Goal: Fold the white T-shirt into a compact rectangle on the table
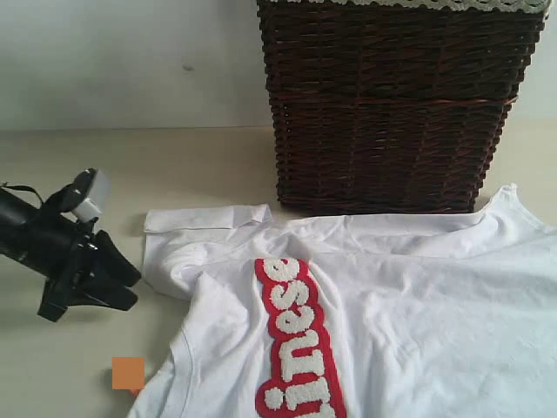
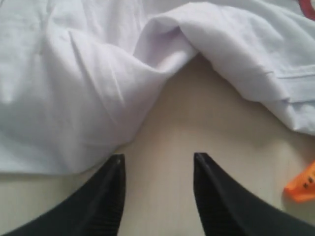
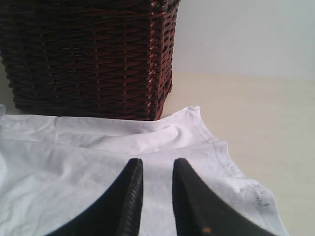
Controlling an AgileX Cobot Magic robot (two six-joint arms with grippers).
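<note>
The white T-shirt lies spread on the table, its red-outlined letters running toward the front edge. One sleeve is folded over at the shirt's left end. Just left of that sleeve, my left gripper is open, with only bare table between its jaws and the shirt's rumpled edge just ahead of the tips. My right gripper hovers over the shirt's other end, jaws a small gap apart with nothing pinched. It is out of the exterior view.
A dark brown wicker basket stands at the back, touching the shirt's far edge. An orange tag lies on the table by the shirt's front left, also visible as the orange tag beside the left jaws. A pale wall rises behind.
</note>
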